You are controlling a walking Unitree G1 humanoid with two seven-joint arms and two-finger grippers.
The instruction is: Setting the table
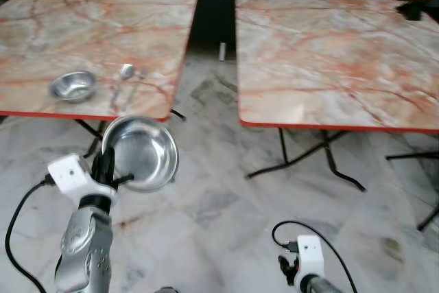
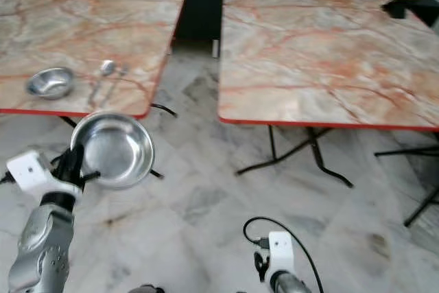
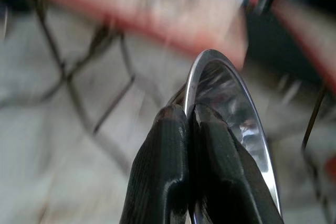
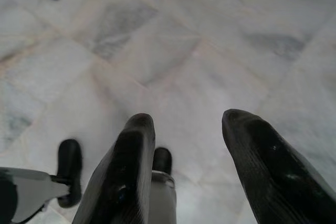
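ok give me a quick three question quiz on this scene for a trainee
1. True or false: the left gripper has its jaws shut on the rim of the large round steel bowl.
2. Which items already lie on the left marble-patterned table with red edging?
A. a small steel bowl and a metal spoon
B. a white plate and a glass
C. a folded napkin
3. Fill in: the right gripper hangs over the pale marble ____, jaws open.

Key: 1 true; 2 A; 3 floor.
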